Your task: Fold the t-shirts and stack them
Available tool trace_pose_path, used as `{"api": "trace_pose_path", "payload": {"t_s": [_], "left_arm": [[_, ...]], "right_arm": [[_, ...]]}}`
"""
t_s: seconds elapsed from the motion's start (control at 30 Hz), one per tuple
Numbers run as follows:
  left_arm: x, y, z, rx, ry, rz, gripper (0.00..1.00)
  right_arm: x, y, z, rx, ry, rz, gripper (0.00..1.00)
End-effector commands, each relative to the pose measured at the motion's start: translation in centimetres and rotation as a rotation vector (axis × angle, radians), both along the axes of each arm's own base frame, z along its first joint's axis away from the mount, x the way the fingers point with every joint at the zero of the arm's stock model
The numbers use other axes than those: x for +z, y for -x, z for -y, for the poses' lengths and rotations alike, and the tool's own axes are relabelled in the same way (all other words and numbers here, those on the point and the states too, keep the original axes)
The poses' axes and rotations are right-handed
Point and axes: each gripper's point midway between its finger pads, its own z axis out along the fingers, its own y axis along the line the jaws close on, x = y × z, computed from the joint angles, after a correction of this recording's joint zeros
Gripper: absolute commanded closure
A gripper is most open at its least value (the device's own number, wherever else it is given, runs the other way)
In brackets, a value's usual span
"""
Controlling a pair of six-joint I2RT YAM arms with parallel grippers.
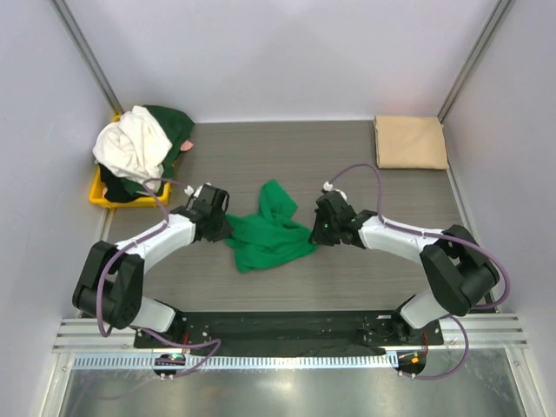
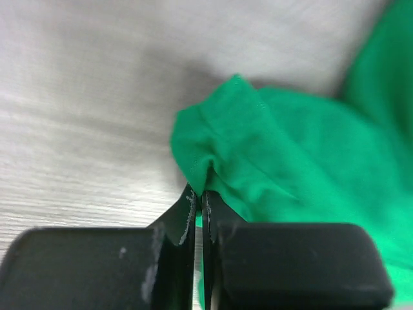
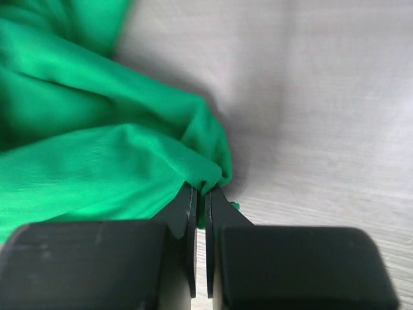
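The bright green t-shirt lies crumpled on the table, in the middle of the top view. It is not flat. One part pokes up toward the top of the frame. The rest is a wide lump lower down.

The left gripper is at the left edge of the green shirt. In the left wrist view its two black fingers are pressed together. A small fold of green cloth is pinched between their tips. The cloth bunches up there, in the middle of the frame, and spreads off to the right.

The right gripper is at the right edge of the same shirt. In the right wrist view its fingers are squeezed together too, with a corner of green cloth caught at the tips. The cloth fills the left side of that frame. The bare table is on the right side.

The tan t-shirt is folded into a neat square in the upper right of the top view, well apart from the green one. In the upper left, a white t-shirt sits on a heap with a dark green t-shirt. The heap rests in a yellow tray at the table's left edge.
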Motion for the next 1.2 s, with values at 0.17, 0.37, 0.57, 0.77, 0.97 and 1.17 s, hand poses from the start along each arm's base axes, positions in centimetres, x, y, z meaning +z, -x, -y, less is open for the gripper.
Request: {"api": "trace_pose_path", "payload": {"t_s": [0.17, 0.37, 0.57, 0.77, 0.97, 1.17], "left_arm": [[22.9, -3.9, -0.8, 0.003, 0.024, 0.469, 1.00], [35.3, -1.0, -2.6, -0.091, -0.029, 0.611, 1.00], [36.7, -0.6, -2.1, -0.180, -0.051, 0.597, 0.78], [23.5, -0.8, -1.8, -0.170, -0.109, 0.310, 0.27], [16.6, 0.5, -0.7, -0.134, -0.008, 0.219, 0.28], [12.9, 1.6, 2.1, -0.191, 0.128, 0.218, 0.30]], "right_arm": [[22.3, -4.5, 1.1, -0.006, -0.045, 0.404, 0.99], [37.6, -1.9, 7.4, -0.107, 0.018, 0.666, 0.99], [36.9, -1.1, 9.9, -0.151, 0.128, 0.640, 0.42], [23.5, -1.4, 9.7, -0.173, 0.277, 0.343, 0.01], [19.4, 0.2, 9.6, -0.206, 0.223, 0.282, 0.00], [15.7, 1.8, 9.7, -0.206, 0.203, 0.209, 0.00]]}}
